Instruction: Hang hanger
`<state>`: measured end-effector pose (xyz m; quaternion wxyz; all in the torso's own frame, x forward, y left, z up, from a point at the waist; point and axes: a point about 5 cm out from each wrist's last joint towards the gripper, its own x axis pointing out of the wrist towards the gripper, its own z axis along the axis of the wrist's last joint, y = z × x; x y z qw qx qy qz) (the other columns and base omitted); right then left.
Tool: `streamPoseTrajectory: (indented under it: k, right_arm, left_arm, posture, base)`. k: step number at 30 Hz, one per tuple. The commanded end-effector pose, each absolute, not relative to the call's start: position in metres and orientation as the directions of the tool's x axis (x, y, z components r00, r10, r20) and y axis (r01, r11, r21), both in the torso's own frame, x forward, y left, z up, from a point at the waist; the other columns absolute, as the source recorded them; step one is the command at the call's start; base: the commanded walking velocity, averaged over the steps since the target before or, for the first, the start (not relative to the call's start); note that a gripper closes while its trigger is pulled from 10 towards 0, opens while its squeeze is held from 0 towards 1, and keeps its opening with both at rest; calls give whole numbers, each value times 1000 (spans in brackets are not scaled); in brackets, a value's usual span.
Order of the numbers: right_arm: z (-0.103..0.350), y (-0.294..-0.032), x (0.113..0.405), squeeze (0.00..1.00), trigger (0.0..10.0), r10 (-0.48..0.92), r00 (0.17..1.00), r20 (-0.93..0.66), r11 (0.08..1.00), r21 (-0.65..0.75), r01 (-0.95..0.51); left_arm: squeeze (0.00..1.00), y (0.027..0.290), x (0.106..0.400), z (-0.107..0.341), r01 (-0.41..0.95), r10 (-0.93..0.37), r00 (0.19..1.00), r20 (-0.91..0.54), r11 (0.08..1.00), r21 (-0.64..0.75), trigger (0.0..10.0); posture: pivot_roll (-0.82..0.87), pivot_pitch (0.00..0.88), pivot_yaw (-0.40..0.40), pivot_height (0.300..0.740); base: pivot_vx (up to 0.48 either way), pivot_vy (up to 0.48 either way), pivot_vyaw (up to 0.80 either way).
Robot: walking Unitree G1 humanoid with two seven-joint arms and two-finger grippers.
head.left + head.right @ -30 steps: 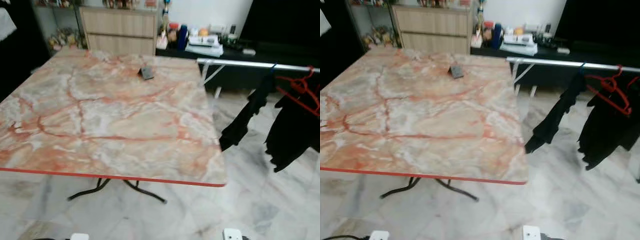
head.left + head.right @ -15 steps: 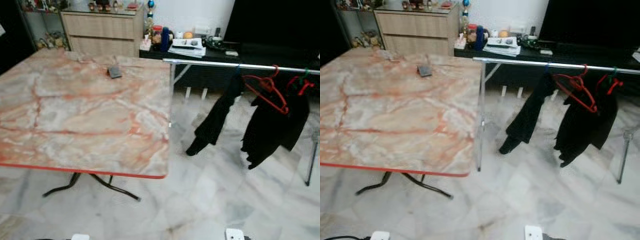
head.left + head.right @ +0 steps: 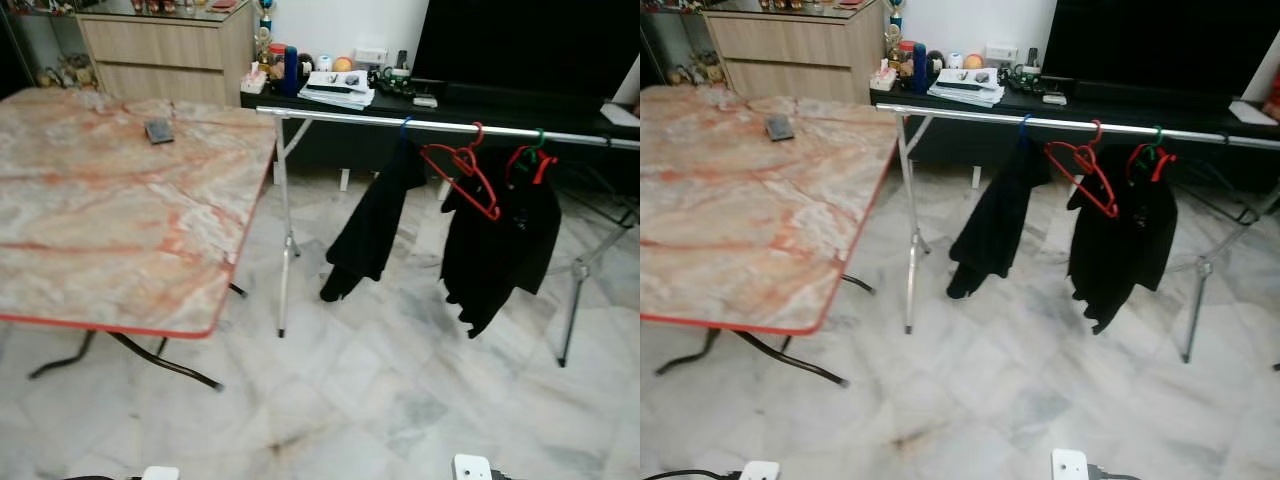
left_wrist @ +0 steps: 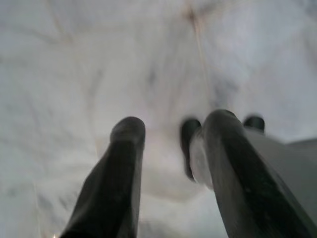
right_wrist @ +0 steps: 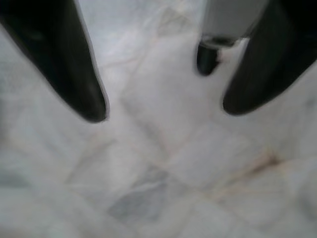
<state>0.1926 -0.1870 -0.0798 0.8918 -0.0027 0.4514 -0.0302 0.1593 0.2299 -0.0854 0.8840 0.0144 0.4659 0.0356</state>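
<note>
A silver clothes rail (image 3: 440,125) on thin metal legs stands on the marble floor, right of the table. An empty red hanger (image 3: 462,175) hangs tilted from it near the middle. A black garment (image 3: 372,220) on a blue hook hangs left of it, and a second black garment (image 3: 500,240) on red and green hooks hangs to its right. My left gripper (image 4: 173,126) hangs over the pale floor, open and holding nothing. My right gripper (image 5: 166,106) is also low over the floor tiles, fingers wide apart and open.
A marble-patterned folding table (image 3: 100,220) with a red edge is on the left, a small dark object (image 3: 158,131) on its far part. Behind the rail runs a low black bench (image 3: 480,100) with clutter and a wooden cabinet (image 3: 165,45). Open floor lies before the rail.
The whole view has swung to the right: the table has slid to the left of the picture and the full clothes rail with its garments has come into view.
</note>
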Motion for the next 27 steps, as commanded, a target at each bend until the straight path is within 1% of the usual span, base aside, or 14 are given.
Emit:
streamPoseTrajectory:
  k: [1, 5, 9, 11, 16, 27]
  right_arm:
    - [-65, -168, 223, 0, 10000, -28, 645, -763, 942, 196, 273]
    - [-66, -169, 222, 0, 10000, -29, 644, -765, 942, 195, 274]
    - [-66, -169, 222, 0, 10000, -30, 644, -765, 941, 195, 276]
    - [-67, -169, 221, 0, 10000, -29, 644, -765, 942, 194, 273]
    - [-67, -169, 220, 0, 10000, -28, 643, -765, 943, 194, 271]
    - [-67, -170, 220, 0, 10000, -38, 639, -768, 935, 199, 295]
  left_arm:
    - [0, 222, 195, -70, -128, 75, 672, -736, 992, -16, 10000]
    - [0, 223, 193, -71, -120, 92, 663, -743, 993, 16, 10000]
    - [0, 221, 192, -71, -138, 82, 671, -737, 990, -15, 10000]
    - [0, 220, 189, -73, -144, 65, 661, -748, 989, -42, 10000]
    - [0, 219, 186, -74, -122, 49, 659, -751, 992, -42, 10000]
    - [0, 219, 189, -73, -111, 45, 662, -748, 993, -38, 10000]
  posture:
    - [71, 91, -63, 740]
    - [72, 77, -64, 740]
    - [77, 67, -65, 740]
    - [79, 54, -61, 740]
    - [80, 47, -60, 740]
    - [80, 64, -64, 740]
  base:
    - [0, 0, 0]
    - [0, 0, 0]
    - [0, 0, 0]
    - [0, 0, 0]
    - [0, 0, 0]
    - [278, 0, -38]
